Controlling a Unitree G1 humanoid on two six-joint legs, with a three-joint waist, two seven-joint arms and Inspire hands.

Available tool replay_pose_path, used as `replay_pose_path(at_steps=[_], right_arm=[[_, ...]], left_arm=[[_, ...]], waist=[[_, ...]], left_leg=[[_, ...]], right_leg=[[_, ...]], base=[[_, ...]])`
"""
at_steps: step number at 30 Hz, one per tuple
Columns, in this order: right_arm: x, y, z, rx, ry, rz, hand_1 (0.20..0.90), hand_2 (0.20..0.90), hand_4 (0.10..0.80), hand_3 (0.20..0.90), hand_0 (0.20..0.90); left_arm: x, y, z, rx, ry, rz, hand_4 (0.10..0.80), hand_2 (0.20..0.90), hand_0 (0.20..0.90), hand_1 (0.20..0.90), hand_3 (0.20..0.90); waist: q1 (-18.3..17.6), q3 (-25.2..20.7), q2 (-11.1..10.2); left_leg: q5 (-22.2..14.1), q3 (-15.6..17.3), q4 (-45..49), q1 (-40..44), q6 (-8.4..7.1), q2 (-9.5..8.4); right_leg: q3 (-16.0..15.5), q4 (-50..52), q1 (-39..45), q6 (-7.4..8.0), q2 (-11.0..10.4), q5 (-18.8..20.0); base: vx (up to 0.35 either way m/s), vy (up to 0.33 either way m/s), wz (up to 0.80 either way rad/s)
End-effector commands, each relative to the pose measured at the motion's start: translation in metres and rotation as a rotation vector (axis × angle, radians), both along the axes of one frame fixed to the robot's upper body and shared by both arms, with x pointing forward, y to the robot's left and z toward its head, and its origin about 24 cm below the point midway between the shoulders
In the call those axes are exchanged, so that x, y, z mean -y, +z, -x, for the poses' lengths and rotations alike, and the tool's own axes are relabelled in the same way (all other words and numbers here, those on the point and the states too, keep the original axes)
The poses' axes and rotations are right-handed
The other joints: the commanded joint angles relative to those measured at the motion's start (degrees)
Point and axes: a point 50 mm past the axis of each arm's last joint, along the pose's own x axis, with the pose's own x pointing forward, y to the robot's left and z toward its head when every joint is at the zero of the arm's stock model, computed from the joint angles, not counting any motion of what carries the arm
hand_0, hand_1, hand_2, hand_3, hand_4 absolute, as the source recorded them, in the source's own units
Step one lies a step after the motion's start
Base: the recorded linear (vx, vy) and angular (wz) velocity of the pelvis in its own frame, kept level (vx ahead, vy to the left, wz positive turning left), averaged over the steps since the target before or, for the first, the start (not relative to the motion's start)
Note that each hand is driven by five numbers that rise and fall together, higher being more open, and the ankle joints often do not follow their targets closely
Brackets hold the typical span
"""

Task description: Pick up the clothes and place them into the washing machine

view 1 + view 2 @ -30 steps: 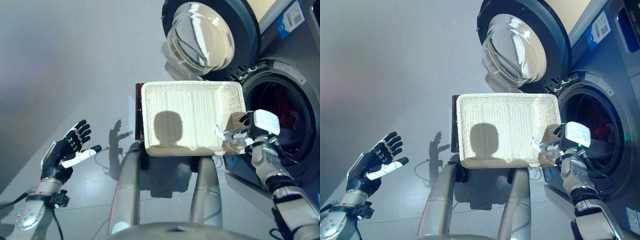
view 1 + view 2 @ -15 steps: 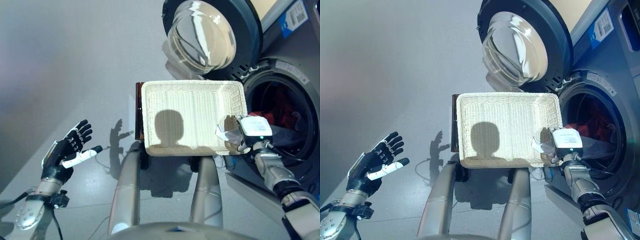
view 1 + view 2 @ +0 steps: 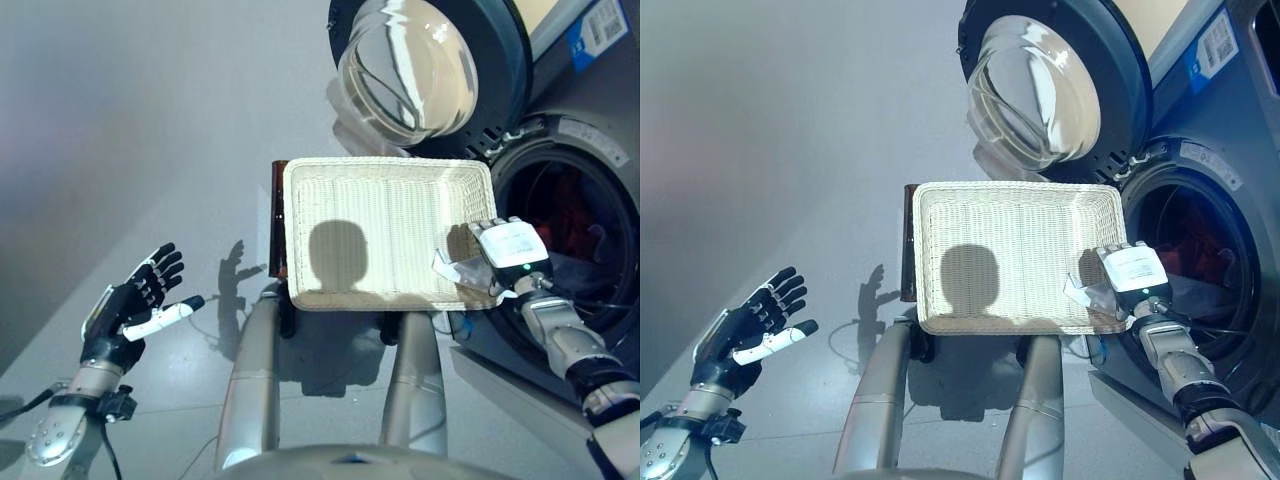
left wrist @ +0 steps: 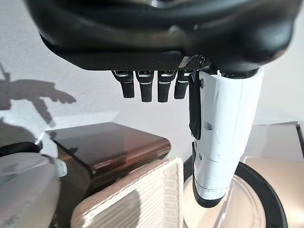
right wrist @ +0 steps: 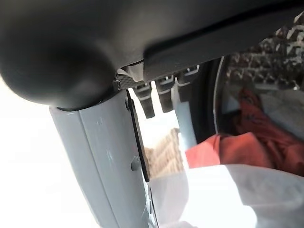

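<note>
The white wicker basket [image 3: 290, 240] sits on the dark brown box [image 3: 279, 225] and has the end of a pale, sheer cloth hanging over its right rim into it. Red clothes [image 3: 1195, 240] and a pale cloth [image 3: 578, 272] lie inside the washing machine drum [image 3: 590, 190]; they also show in the right wrist view [image 5: 251, 147]. My right hand [image 3: 510, 245] is at the basket's near right corner beside the drum opening, its back up, fingers straight, white thumb [image 3: 455, 270] over the rim. My left hand [image 3: 125, 310] is open and empty over the floor at the lower left.
The machine's round glass door [image 3: 405, 65] stands swung open behind the basket. The machine's front panel [image 3: 500, 360] runs down the right side. Grey floor [image 3: 130, 130] spreads to the left.
My right hand has moved from beside the drum opening over the basket's near right corner and turned its back up. My left hand has sunk slightly.
</note>
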Motion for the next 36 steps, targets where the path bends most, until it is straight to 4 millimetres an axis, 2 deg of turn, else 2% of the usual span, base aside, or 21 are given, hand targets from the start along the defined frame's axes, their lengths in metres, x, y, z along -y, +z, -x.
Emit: replay_pose_path(at_steps=[1,7,18,19,22,25,29,36], right_arm=[[0.029,0.027,0.009,0.041,-0.03,0.125,0.9,0.9,0.8,0.9,0.9],[0.037,0.015,0.018,0.003,-0.075,0.132,0.9,0.9,0.8,0.9,0.9],[0.025,0.008,0.006,0.004,-0.057,0.101,0.9,0.9,0.8,0.9,0.9],[0.017,0.014,-0.001,0.043,-0.01,0.093,0.9,0.9,0.8,0.9,0.9],[0.0,0.0,-0.011,-0.018,0.016,0.078,0.9,0.9,0.8,0.9,0.9],[-0.006,-0.021,-0.006,-0.081,-0.004,0.085,0.9,0.9,0.8,0.9,0.9],[-0.013,-0.036,-0.005,-0.103,-0.023,0.074,0.9,0.9,0.8,0.9,0.9],[-0.013,-0.031,-0.014,-0.097,-0.05,0.124,0.9,0.9,0.8,0.9,0.9]], left_arm=[[-0.009,0.033,0.001,0.158,0.014,-0.07,0.8,0.9,0.9,0.9,0.9],[-0.008,0.034,0.001,0.164,0.007,-0.069,0.8,0.9,0.9,0.9,0.9],[-0.006,0.031,-0.002,0.171,0.015,-0.058,0.8,0.9,0.9,0.9,0.9],[-0.006,0.031,-0.001,0.179,0.023,-0.05,0.8,0.9,0.9,0.9,0.9],[-0.002,0.029,-0.004,0.168,-0.002,-0.024,0.8,0.9,0.9,0.9,0.9],[0.001,0.03,-0.006,0.176,-0.016,-0.02,0.8,0.9,0.9,0.9,0.9],[0.002,0.032,-0.007,0.189,-0.024,-0.03,0.8,0.9,0.9,0.9,0.9],[0.001,0.036,-0.008,0.207,-0.019,-0.035,0.8,0.9,0.9,0.9,0.9]], waist=[[-0.22,-2.32,0.13],[-0.24,-2.46,0.13],[-0.13,-2.81,0.06],[-0.04,-2.82,0.04],[0.23,-2.77,0.21],[0.26,-2.71,0.41],[0.49,-2.26,0.58],[1.03,-1.79,0.87]], left_leg=[[5.63,-3.18,-8.76,-0.16,-4.45,3.21],[5.11,-3.34,-7.47,-0.76,-4.53,3.32],[4.02,-3.46,-5.15,-1.67,-4.48,3.34],[3.92,-3.4,-4.99,-1.89,-4.45,3.29],[3.84,-3.19,-4.72,-2.15,-4.42,3.28],[3.85,-3.09,-4.8,-2.15,-4.38,3.21],[3.96,-3.0,-4.91,-2.27,-4.29,3.09],[4.09,-2.71,-4.56,-2.62,-4.27,3.02]], right_leg=[[1.65,-1.4,-1.36,-1.31,-0.13,0.58],[1.66,-0.2,-1.9,-1.58,0.07,-0.17],[1.88,1.91,-2.7,-1.96,0.43,-1.31],[1.88,1.96,-2.85,-1.98,0.48,-1.33],[1.84,2.22,-2.98,-2.04,0.42,-1.49],[1.91,2.13,-3.05,-2.08,0.45,-1.34],[2.05,1.96,-3.26,-2.1,0.4,-1.2],[2.32,2.49,-3.91,-2.26,0.41,-1.1]], base=[[0.0,0.0,0.0],[0.0,0.0,0.0],[0.0,0.0,0.0],[0.0,0.0,0.0],[-0.005,0.008,-0.03],[0.0,0.0,0.0],[-0.008,0.001,0.0],[0.0,0.0,0.0]])
